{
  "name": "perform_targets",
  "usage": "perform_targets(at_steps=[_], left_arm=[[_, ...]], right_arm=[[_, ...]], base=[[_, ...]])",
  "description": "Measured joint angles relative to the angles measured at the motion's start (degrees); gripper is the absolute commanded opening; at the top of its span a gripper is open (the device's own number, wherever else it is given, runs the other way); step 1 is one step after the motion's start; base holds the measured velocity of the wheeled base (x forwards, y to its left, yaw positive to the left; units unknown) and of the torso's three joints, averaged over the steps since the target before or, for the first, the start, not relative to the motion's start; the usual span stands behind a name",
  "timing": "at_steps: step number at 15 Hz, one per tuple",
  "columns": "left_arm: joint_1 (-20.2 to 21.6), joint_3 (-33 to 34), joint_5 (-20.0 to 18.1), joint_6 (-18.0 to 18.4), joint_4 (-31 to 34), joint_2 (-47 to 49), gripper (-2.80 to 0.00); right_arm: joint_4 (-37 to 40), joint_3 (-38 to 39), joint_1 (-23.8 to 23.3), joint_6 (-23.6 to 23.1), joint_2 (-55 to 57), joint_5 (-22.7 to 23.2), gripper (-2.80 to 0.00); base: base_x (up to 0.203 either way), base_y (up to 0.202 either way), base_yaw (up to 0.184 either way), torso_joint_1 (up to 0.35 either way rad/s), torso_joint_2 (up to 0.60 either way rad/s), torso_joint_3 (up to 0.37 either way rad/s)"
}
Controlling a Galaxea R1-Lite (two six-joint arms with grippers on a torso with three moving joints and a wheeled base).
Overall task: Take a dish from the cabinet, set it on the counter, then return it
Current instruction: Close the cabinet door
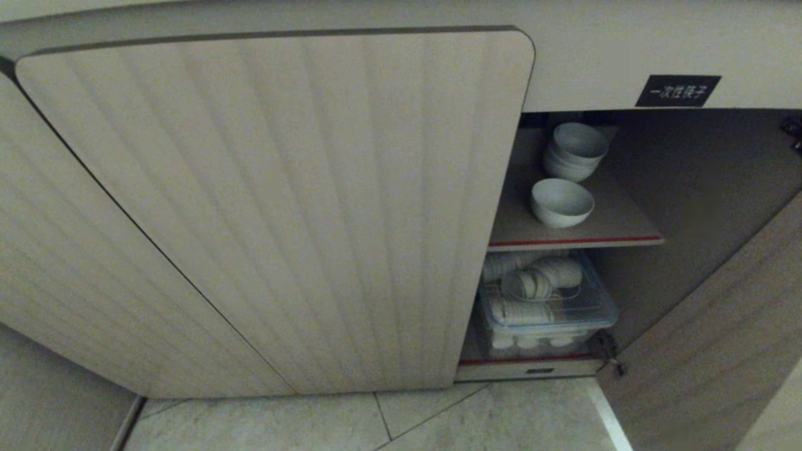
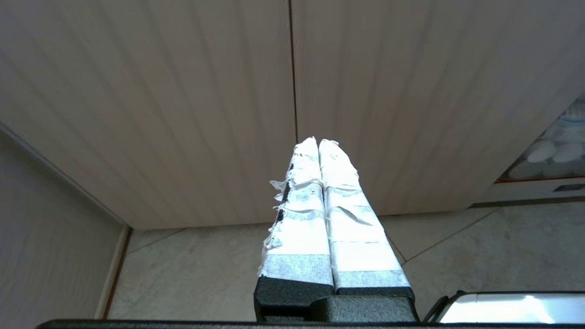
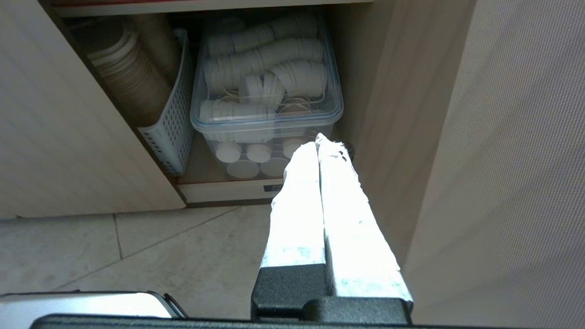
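Cabinet (image 1: 626, 188): low cupboard under a black label (image 1: 678, 91); its right door hangs open, so the red-edged shelf (image 1: 576, 240) shows past the closed fluted door (image 1: 276, 207) on the left
Lower bay: a clear lidded tub (image 3: 267, 123) of stacked white cups fills the floor of the cupboard, beside a perforated basket (image 3: 171, 132) of brown paper cups; bulk stock kept low, I'd judge
Bowl stack (image 1: 573, 153): similar white bowls nested at the back of the shelf
Dish (image 1: 562, 202): small, deep, plain white bowl; upright, alone near the shelf's front edge, apart from the stack; probably set forward for an easy reach
Right gripper (image 3: 318, 142): taped jaws pressed together, empty; low before the tub
Left gripper (image 2: 318, 142): jaws likewise closed, empty; facing the closed door, parked
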Motion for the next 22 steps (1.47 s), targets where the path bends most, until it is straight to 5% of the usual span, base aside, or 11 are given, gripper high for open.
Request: perform_targets(at_steps=[10, 22], left_arm=[[0.0, 0.0, 0.22, -1.16, -0.13, 0.0, -2.8], [0.0, 0.0, 0.29, -1.15, -0.13, 0.0, -2.8]], right_arm=[[-0.11, -0.01, -0.02, 0.46, 0.0, 0.06, -2.8], [-0.09, 0.0, -0.02, 0.39, 0.0, 0.05, -2.8]], base=[[-0.007, 0.0, 0.0, 0.001, 0.0, 0.0], [-0.19, 0.0, -0.001, 0.002, 0.0, 0.003]])
